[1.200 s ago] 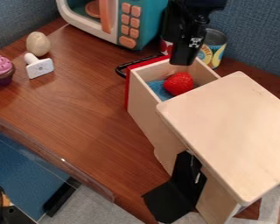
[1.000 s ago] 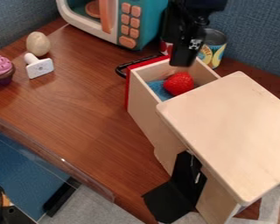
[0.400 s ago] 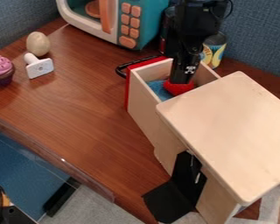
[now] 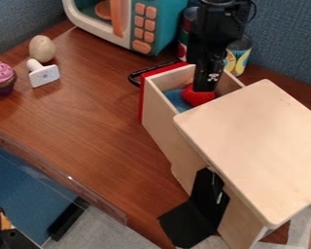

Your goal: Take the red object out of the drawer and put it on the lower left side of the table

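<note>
Where the drawer [image 4: 160,115] stands pulled out of its wooden cabinet [image 4: 252,146], pale smooth grain shows on its straight walls, in contrast to the red front [image 4: 142,99] and the looped black handle [image 4: 137,78]. Taking twelve o'clock as the view's top edge and the drawer as the centre, the cabinet's flat, round-cornered slab of a top lies toward five, and an angular matte black piece [image 4: 190,221] sits at six. Inside the drawer, a rounded red object [image 4: 197,99] with a bumpy skin lies beside something blue [image 4: 176,98]. The surface [image 4: 74,121] is reddish-brown with streaky wood grain. At eleven stands a toy microwave [image 4: 166,26], teal and white, with rounded orange buttons; a can [image 4: 238,56] with a rimmed cylindrical body stands between one and two. Toward nine are a purple-pink cupcake [image 4: 1,78] with ridged, swirled icing and a white piece [image 4: 43,76] with a flat block and knobbed stem; a smooth, cream-coloured egg [image 4: 43,48] sits nearer ten. The black arm comes in from twelve, and its hand [image 4: 205,88] points almost straight down toward six, its lower end right at the red object and covering part of it. Whether the hand is wide, narrow or gripping, I cannot tell.
</note>
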You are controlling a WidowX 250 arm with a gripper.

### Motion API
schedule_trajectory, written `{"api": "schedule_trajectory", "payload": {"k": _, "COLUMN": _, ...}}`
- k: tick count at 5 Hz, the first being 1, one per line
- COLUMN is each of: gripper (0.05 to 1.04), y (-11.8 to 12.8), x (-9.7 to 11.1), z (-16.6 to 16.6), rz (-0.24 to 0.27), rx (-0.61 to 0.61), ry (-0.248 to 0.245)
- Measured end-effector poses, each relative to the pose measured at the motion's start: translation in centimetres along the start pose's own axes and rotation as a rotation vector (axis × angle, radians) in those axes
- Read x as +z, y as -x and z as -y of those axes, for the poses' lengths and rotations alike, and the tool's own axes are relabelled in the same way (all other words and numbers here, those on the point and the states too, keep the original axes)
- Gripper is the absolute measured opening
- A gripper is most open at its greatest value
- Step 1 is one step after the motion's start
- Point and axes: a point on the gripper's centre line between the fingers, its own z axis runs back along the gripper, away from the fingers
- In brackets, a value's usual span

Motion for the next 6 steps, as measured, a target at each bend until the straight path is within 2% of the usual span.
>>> {"api": "schedule_trajectory", "payload": {"k": 1, "gripper": 1.0, "y": -0.4, "x": -1.0, "z": -0.2, "rz": 0.01, "rx": -0.1, "ry": 0.004}}
{"api": "schedule_trajectory", "payload": {"k": 2, "gripper": 1.0, "y": -0.6, "x": -1.2, "z": -0.4, "rz": 0.025, "rx": -0.147, "ry": -0.01}}
{"api": "schedule_trajectory", "payload": {"k": 3, "gripper": 1.0, "y": -0.8, "x": -1.9, "z": -0.1, "rz": 0.035, "rx": -0.184, "ry": 0.008}}
{"api": "schedule_trajectory", "payload": {"k": 6, "gripper": 0.999, "y": -0.3, "x": -3.5, "z": -0.1, "rz": 0.034, "rx": -0.206, "ry": 0.014}}
